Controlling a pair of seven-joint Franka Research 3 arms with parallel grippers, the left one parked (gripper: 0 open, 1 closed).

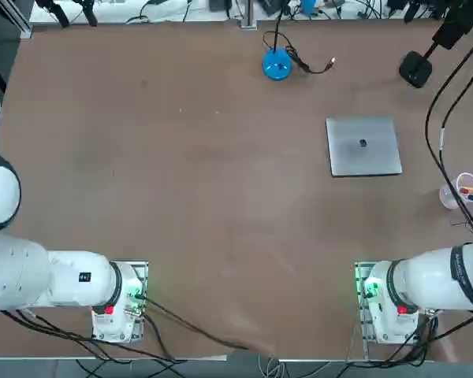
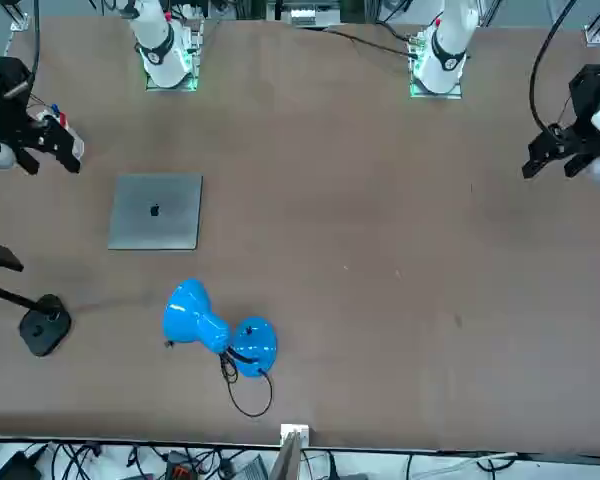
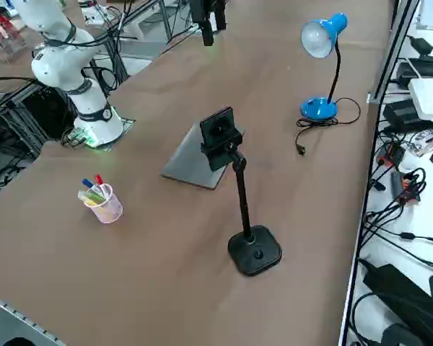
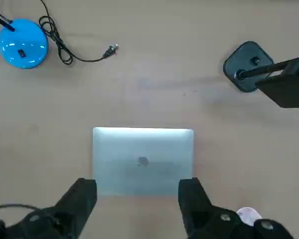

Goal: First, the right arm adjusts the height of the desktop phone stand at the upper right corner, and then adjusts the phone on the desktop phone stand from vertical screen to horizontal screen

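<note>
Currently the phone (image 3: 219, 137) sits upright on the desktop phone stand (image 3: 253, 249), long axis vertical; the right tool (image 4: 139, 199) gapes wide, empty.

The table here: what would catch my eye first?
Probably the bright blue desk lamp at the table's far edge, its cord curling loose. Nearby lies a closed silver laptop, and a black phone stand holds a phone upright. The right arm's end effector hangs open above the laptop.
</note>
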